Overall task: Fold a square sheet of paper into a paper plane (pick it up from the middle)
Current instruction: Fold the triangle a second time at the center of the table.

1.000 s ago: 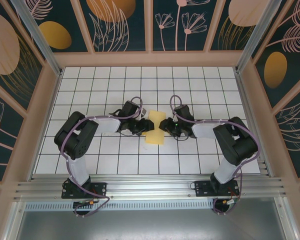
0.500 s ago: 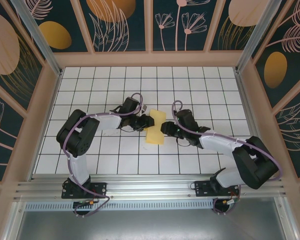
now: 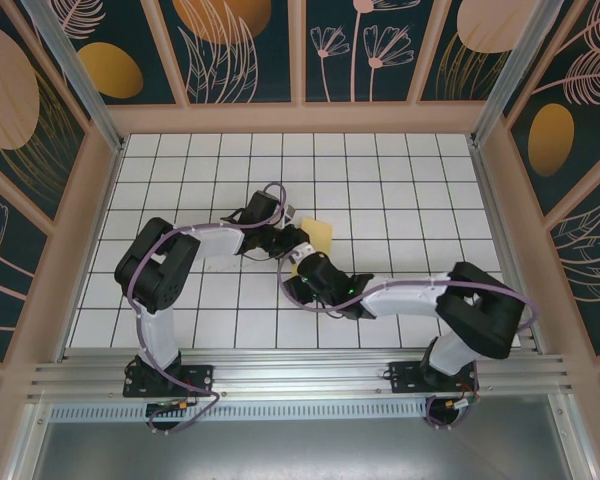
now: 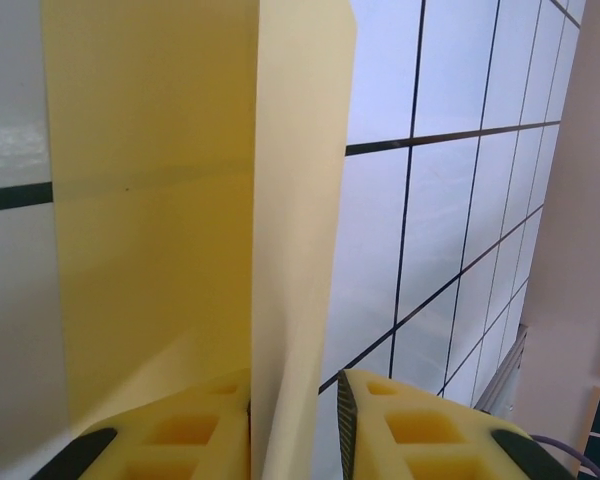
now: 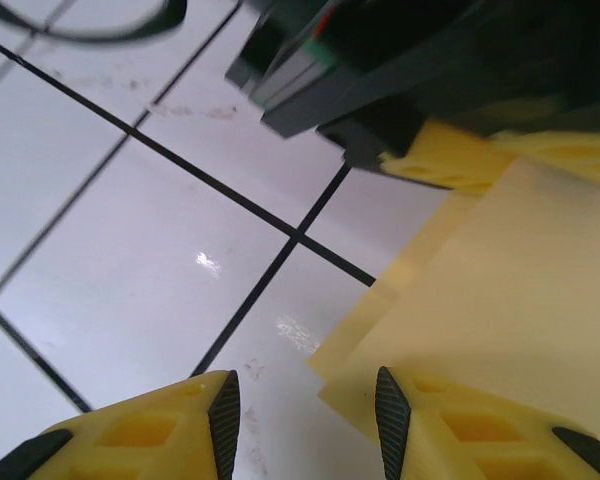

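The square sheet of paper (image 3: 318,236) is yellow and part folded, lying at the table's middle. In the left wrist view one flap of the paper (image 4: 280,200) stands upright between the fingers of my left gripper (image 4: 295,400). The flap rests against the left pad, with a narrow gap to the right pad. My left gripper (image 3: 292,240) sits at the sheet's left edge. My right gripper (image 3: 300,268) reaches across from the right and covers the sheet's near part. In its wrist view my right gripper (image 5: 302,400) is open, and a layered paper corner (image 5: 500,280) lies by its right finger.
White grid-tiled table (image 3: 400,180) walled by wooden panels on three sides. The right arm's forearm (image 3: 405,293) lies low across the front tiles. The left gripper's yellow fingers (image 5: 450,160) and black body show close ahead in the right wrist view.
The right arm swung from the sheet's right side round to its near side, and its gripper now covers the sheet's near part. The left gripper has narrowed around the raised flap.
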`<action>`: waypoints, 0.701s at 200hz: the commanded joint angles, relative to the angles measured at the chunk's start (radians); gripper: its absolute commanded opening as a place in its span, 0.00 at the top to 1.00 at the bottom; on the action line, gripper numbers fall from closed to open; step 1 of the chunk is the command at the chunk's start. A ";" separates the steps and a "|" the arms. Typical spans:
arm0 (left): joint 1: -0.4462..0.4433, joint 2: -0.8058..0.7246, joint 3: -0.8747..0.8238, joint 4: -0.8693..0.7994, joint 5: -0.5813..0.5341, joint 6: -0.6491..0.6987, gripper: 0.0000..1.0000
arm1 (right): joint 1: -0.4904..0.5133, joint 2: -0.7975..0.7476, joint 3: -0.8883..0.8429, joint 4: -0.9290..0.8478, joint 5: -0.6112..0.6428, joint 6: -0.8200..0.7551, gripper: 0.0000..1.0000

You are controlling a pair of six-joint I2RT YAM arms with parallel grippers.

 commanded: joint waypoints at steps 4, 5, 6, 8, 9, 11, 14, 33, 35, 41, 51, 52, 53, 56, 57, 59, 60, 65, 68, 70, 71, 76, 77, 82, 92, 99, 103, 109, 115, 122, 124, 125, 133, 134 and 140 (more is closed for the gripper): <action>0.006 0.010 0.028 -0.027 0.023 0.000 0.71 | 0.043 0.062 0.056 -0.032 0.180 -0.071 0.56; 0.005 0.009 0.028 -0.027 0.022 0.000 0.71 | 0.044 0.065 0.057 -0.032 0.183 -0.072 0.56; 0.005 0.009 0.028 -0.028 0.023 0.000 0.71 | 0.045 0.067 0.058 -0.033 0.187 -0.072 0.56; 0.006 0.008 0.028 -0.029 0.022 0.001 0.71 | 0.046 0.070 0.060 -0.035 0.195 -0.073 0.56; 0.006 0.008 0.029 -0.030 0.022 0.001 0.71 | 0.047 0.072 0.062 -0.036 0.198 -0.073 0.56; 0.006 0.007 0.028 -0.031 0.021 0.002 0.71 | 0.048 0.076 0.064 -0.038 0.205 -0.074 0.56; 0.006 0.007 0.029 -0.032 0.019 0.003 0.71 | 0.051 0.080 0.068 -0.041 0.216 -0.074 0.56; 0.006 0.005 0.028 -0.037 0.017 0.005 0.71 | 0.060 0.097 0.080 -0.054 0.266 -0.076 0.58; 0.006 0.006 0.028 -0.037 0.017 0.006 0.71 | 0.061 0.097 0.080 -0.056 0.271 -0.075 0.59; 0.006 0.007 0.030 -0.038 0.016 0.007 0.71 | 0.064 0.097 0.082 -0.057 0.279 -0.074 0.61; 0.006 0.008 0.031 -0.039 0.018 0.006 0.71 | 0.069 0.095 0.081 -0.059 0.296 -0.073 0.63; 0.006 0.009 0.032 -0.040 0.018 0.006 0.71 | 0.070 0.095 0.082 -0.059 0.297 -0.072 0.64; 0.006 0.009 0.031 -0.040 0.017 0.006 0.71 | 0.070 0.094 0.082 -0.059 0.299 -0.072 0.64; 0.006 0.007 0.031 -0.040 0.017 0.007 0.71 | 0.072 0.092 0.082 -0.059 0.303 -0.071 0.65; 0.006 0.008 0.031 -0.040 0.017 0.006 0.71 | 0.072 0.093 0.081 -0.059 0.305 -0.071 0.65; 0.006 0.009 0.031 -0.040 0.017 0.007 0.71 | 0.072 0.093 0.081 -0.059 0.309 -0.069 0.66; 0.006 0.009 0.031 -0.040 0.017 0.007 0.71 | 0.072 0.092 0.082 -0.059 0.310 -0.069 0.66; 0.005 0.009 0.033 -0.040 0.019 0.007 0.71 | 0.072 0.090 0.082 -0.064 0.314 -0.066 0.69; 0.006 0.009 0.033 -0.041 0.019 0.007 0.71 | 0.072 0.088 0.082 -0.065 0.315 -0.066 0.70; 0.006 0.009 0.033 -0.041 0.019 0.007 0.71 | 0.072 0.087 0.082 -0.065 0.316 -0.065 0.71; 0.006 0.009 0.034 -0.041 0.019 0.007 0.71 | 0.073 0.087 0.083 -0.067 0.317 -0.065 0.71; 0.006 0.009 0.035 -0.042 0.020 0.007 0.71 | 0.073 0.087 0.083 -0.068 0.321 -0.064 0.72; 0.006 0.009 0.035 -0.042 0.020 0.006 0.71 | 0.072 0.087 0.084 -0.068 0.320 -0.064 0.72; 0.006 0.009 0.036 -0.042 0.021 0.007 0.71 | 0.072 0.085 0.084 -0.070 0.323 -0.062 0.75; 0.006 0.010 0.038 -0.044 0.022 0.008 0.71 | 0.072 0.084 0.086 -0.078 0.327 -0.057 0.78; 0.006 0.010 0.039 -0.047 0.020 0.010 0.71 | 0.073 0.081 0.087 -0.081 0.329 -0.055 0.79; 0.007 0.010 0.039 -0.048 0.020 0.011 0.71 | 0.073 0.077 0.087 -0.082 0.328 -0.054 0.80; 0.006 0.010 0.040 -0.051 0.018 0.011 0.71 | 0.072 0.073 0.086 -0.084 0.326 -0.052 0.81; 0.006 0.009 0.040 -0.052 0.016 0.013 0.71 | 0.072 0.071 0.086 -0.086 0.326 -0.051 0.84; 0.006 0.009 0.041 -0.054 0.016 0.015 0.70 | 0.070 0.066 0.087 -0.089 0.326 -0.050 0.86; 0.006 0.009 0.041 -0.054 0.016 0.016 0.70 | 0.070 0.065 0.087 -0.091 0.325 -0.049 0.87; 0.006 0.009 0.041 -0.055 0.016 0.016 0.70 | 0.070 0.065 0.087 -0.093 0.326 -0.049 0.87; 0.006 0.008 0.043 -0.060 0.013 0.018 0.70 | 0.068 0.060 0.088 -0.102 0.327 -0.044 0.89; 0.006 0.007 0.043 -0.061 0.012 0.018 0.70 | 0.068 0.059 0.089 -0.103 0.327 -0.044 0.90; 0.007 0.004 0.043 -0.068 0.003 0.022 0.70 | 0.065 0.054 0.089 -0.111 0.329 -0.040 0.92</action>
